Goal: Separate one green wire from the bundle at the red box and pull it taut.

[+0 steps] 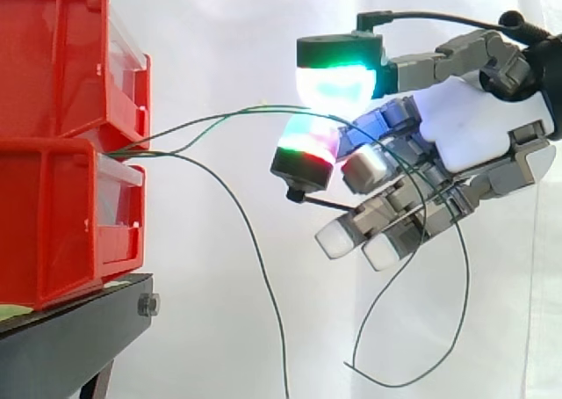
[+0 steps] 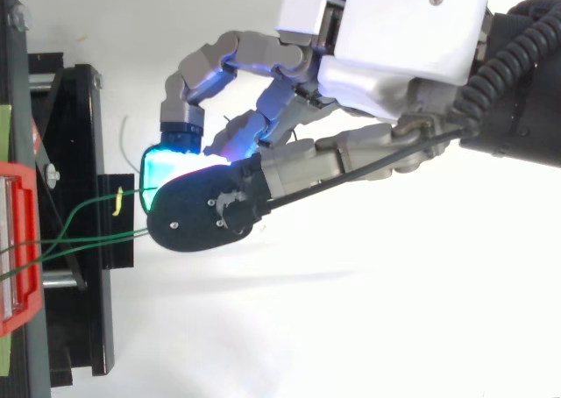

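From the side, my hand point(image 1: 483, 126) pinches a green wire point(image 1: 237, 111) between two glowing pads point(image 1: 338, 83). The wire runs left, nearly flat, to the red box point(image 1: 53, 91). From above, the red box lies left of my hand, so I judge the pull goes right.

The stacked red bins point(image 1: 61, 144) on their black stand point(image 1: 70, 329) wall off the left. Green wires point(image 1: 219, 118) stretch across the gap to the hand point(image 1: 483, 131), which pinches them. Slack strands droop through the gap and under the hand. Above the wires, against the white curtain point(image 1: 219, 30), the way lies open.
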Motion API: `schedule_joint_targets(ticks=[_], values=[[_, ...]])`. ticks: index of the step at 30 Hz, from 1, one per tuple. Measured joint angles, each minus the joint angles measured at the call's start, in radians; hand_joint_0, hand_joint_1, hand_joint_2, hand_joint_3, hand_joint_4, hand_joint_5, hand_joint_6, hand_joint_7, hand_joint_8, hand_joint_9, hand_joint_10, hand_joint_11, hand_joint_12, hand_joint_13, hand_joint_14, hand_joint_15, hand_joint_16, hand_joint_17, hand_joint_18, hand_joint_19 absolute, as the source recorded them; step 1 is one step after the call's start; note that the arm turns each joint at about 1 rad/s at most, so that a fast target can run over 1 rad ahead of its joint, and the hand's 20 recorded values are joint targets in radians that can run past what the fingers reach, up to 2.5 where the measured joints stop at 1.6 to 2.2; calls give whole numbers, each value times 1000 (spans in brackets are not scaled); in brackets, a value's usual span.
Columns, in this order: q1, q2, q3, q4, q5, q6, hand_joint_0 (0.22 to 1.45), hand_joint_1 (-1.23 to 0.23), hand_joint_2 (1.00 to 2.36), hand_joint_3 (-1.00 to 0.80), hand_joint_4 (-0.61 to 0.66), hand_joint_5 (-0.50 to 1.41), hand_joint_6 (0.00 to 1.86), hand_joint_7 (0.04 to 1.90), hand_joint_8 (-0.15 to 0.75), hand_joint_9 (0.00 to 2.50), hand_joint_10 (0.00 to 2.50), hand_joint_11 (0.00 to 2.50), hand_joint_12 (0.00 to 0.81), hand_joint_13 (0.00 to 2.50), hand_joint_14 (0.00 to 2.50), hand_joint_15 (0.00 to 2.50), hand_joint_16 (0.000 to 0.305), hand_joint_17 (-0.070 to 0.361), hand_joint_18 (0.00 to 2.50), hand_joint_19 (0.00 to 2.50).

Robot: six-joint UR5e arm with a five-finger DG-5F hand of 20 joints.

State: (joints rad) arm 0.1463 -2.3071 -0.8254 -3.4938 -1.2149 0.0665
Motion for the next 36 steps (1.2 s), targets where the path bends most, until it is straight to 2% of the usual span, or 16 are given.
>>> schedule_joint_targets(ticks=[7,12,18,22,30,33,36], values=[[-4,0,-42,3,0,8,577,-736,1022,-171,-17,-121,886,1025,229,916,24,698,327,554,16,402,44,98,452,502],[-6,0,-56,4,0,9,569,-723,1023,-126,-1,-118,907,988,235,906,23,685,331,546,16,409,45,101,433,501],[-7,0,-87,13,0,11,572,-722,1018,-117,-53,-107,893,985,189,739,14,331,312,453,10,258,48,107,381,420],[-7,0,-125,53,-16,14,573,-728,1017,-120,-53,-104,889,985,187,654,9,225,310,434,9,235,48,109,370,402],[-14,4,-204,131,-59,22,573,-729,1016,-123,-37,-104,887,990,197,658,9,259,322,444,10,248,49,109,366,400],[-16,19,-245,183,-92,29,571,-727,1016,-120,-33,-104,886,1002,202,681,10,282,328,461,10,262,49,110,371,410],[-17,40,-288,250,-110,32,570,-725,1016,-117,-33,-104,886,1002,208,700,10,298,331,466,10,269,49,110,383,418]])
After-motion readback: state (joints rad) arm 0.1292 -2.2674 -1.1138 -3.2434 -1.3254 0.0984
